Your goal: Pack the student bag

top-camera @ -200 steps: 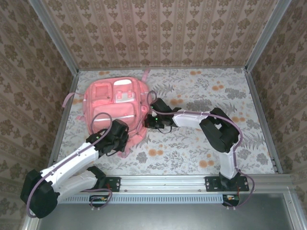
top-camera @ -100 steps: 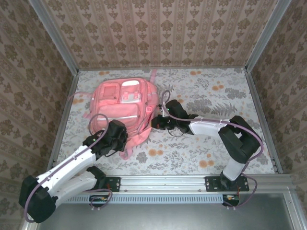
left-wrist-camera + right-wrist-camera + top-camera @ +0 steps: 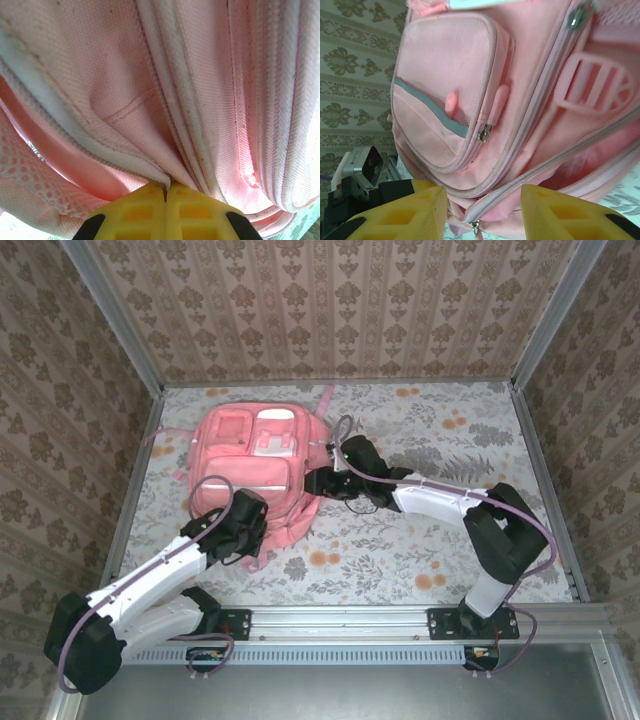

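The student bag [image 3: 250, 455] is a big pink backpack lying front up on the left half of the table. My left gripper [image 3: 247, 523] is at its near edge, shut on a fold of the pink fabric [image 3: 200, 75], which is pinched between the yellow fingertips [image 3: 165, 189]. At the bag's right side is my right gripper [image 3: 318, 483], open. In the right wrist view its yellow fingers [image 3: 420, 210] stand apart around the bag's zipped edge [image 3: 535, 175] without gripping it, and a metal zip pull [image 3: 476, 229] hangs between them. The front pocket [image 3: 440, 100] has a grey stripe.
The floral tablecloth [image 3: 450, 430] stretches to the right of the bag. Wallpapered walls with metal corner posts [image 3: 110, 315] close in three sides. A metal rail [image 3: 340, 620] carries both arm bases at the near edge. A pink strap [image 3: 323, 398] trails behind the bag.
The bag has slid to the right. My right gripper, shut a second ago, has opened and let go of the bag's side. The left gripper stays shut on the fabric.
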Tool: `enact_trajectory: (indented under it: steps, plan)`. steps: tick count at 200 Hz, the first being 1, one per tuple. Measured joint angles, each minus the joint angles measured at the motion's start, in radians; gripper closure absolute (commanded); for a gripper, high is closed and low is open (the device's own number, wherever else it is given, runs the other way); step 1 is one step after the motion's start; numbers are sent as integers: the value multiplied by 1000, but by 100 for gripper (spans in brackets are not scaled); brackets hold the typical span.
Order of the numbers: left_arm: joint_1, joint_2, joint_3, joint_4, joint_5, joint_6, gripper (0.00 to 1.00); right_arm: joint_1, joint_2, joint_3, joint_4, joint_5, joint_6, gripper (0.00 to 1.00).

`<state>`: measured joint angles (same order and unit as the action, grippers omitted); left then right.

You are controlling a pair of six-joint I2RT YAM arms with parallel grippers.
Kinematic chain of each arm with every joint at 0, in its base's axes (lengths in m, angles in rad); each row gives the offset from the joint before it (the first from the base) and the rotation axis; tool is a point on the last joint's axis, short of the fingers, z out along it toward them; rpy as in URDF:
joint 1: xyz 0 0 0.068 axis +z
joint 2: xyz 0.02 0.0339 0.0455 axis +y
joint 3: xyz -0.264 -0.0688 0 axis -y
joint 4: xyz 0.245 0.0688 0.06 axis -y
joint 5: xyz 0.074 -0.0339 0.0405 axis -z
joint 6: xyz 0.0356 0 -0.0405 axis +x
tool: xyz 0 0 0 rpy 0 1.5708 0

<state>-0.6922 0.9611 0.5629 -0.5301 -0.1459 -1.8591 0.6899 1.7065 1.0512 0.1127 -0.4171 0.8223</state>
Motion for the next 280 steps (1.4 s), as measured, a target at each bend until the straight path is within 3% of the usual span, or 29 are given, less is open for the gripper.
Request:
enact_trajectory:
  steps: [91, 118, 128, 224, 258, 280]
  plan:
    - [-16, -1, 0, 5, -26, 23, 100, 53, 192, 128, -95, 16, 181, 59]
    - [-35, -3, 2, 10, -56, 55, 100, 43, 250, 176, -40, -5, 247, 92]
    - [-41, -8, 2, 15, -66, 66, 100, 36, 266, 180, 0, -12, 277, 100]
    - [-54, -216, -24, 1, -114, 102, 100, -33, 271, 50, 649, -91, 523, 100]
    - [-53, -230, -51, -40, -113, 101, 100, -69, 271, 51, 779, -85, 584, 100]
    - [-53, -230, -58, -46, -113, 101, 100, -72, 271, 53, 742, -89, 562, 82]
